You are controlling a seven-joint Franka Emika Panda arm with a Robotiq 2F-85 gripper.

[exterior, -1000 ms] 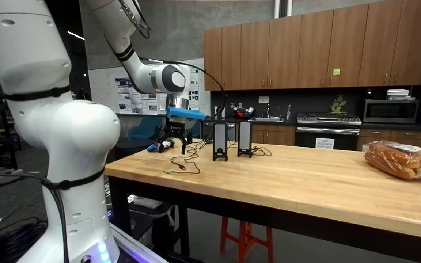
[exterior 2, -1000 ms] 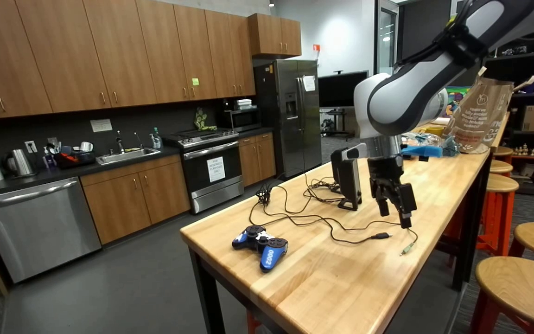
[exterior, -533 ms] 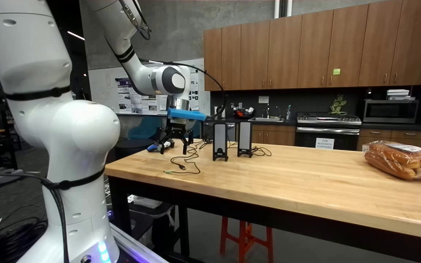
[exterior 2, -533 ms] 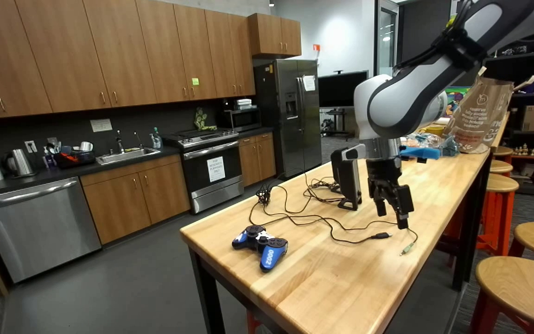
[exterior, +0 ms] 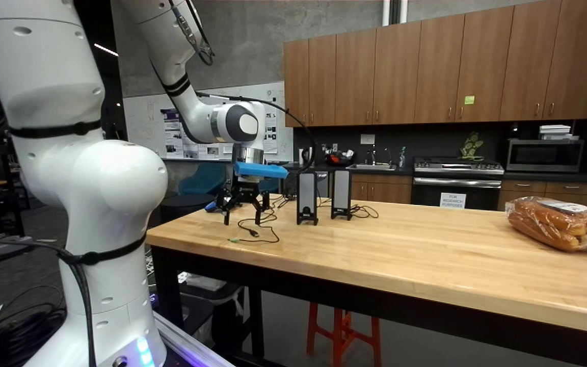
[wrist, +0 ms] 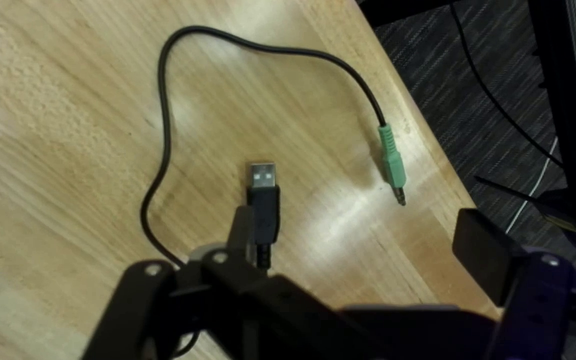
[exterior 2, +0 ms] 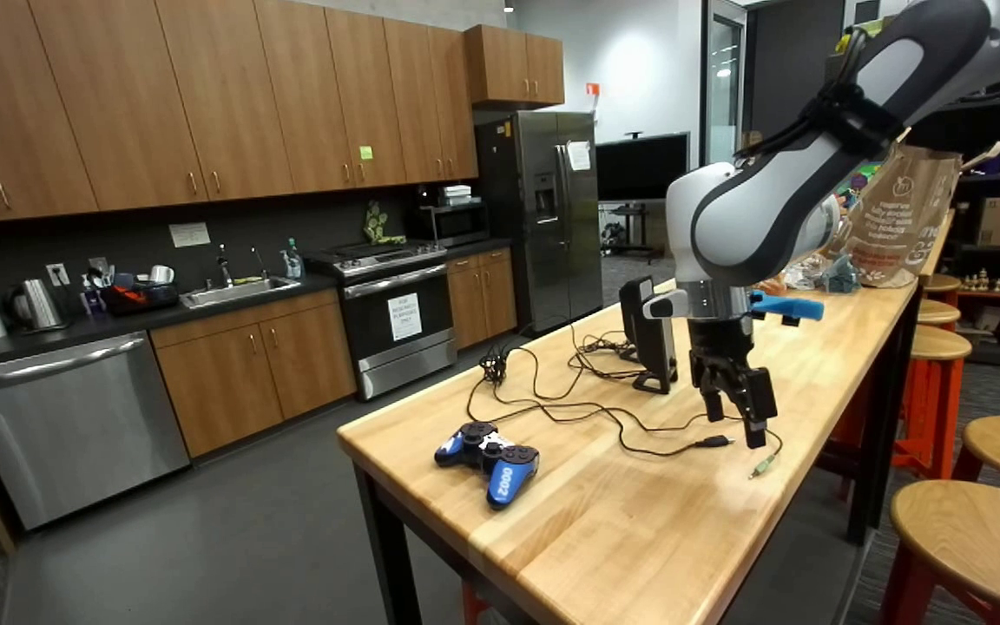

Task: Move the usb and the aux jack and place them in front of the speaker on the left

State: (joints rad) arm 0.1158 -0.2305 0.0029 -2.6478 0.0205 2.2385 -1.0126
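Robot arm (exterior: 115, 183): close up in an exterior view facing across the table (exterior: 426, 244) to the cupboards (exterior: 438, 76).
Controller (exterior 2: 496, 450): in front, in an exterior view angled down along the table.
USB plug (wrist: 266, 207): close below the downward-facing wrist view.
Stove (exterior: 457, 173): in both exterior views, like table and cupboards.

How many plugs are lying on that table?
2 in view: the USB, partly behind a gripper finger in the wrist view, and the green jack, nearer the table's edge. Tangled cords could hide more.
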